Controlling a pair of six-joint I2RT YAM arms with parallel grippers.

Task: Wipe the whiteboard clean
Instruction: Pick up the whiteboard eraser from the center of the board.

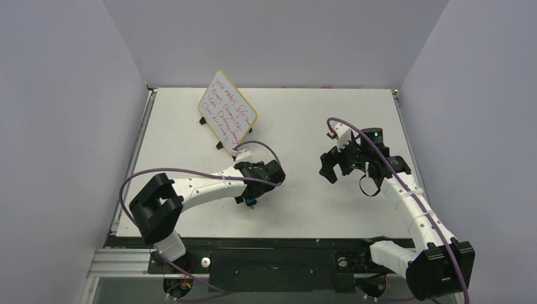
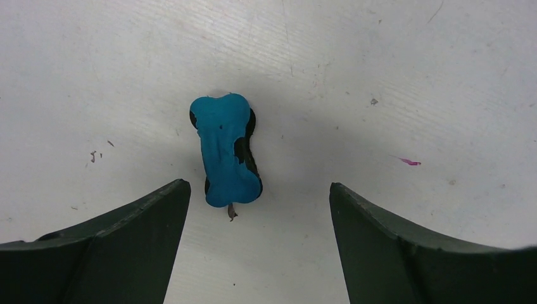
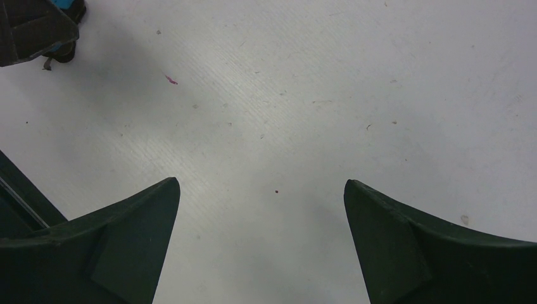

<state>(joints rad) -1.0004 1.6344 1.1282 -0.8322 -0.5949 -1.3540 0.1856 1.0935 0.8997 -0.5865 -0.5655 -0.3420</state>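
Whiteboard (image 1: 227, 106) propped at far left of bench (image 1: 316, 114), red writing unwiped. Left hand (image 2: 258, 187) spread wide, nothing held, blue eraser (image 2: 225, 149) just ahead. Right hand (image 3: 261, 183) wide open, empty. Risk: eraser pinched off-centre and dropped; board toppled by hard wipe.

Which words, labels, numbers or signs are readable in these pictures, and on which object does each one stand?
Red handwriting, several lines, on the whiteboard: too small and blurred to read, so no word can be quoted.
Blue eraser: no text visible on it.
Nothing else in the three views bears a readable word, label, brand, number or sign.
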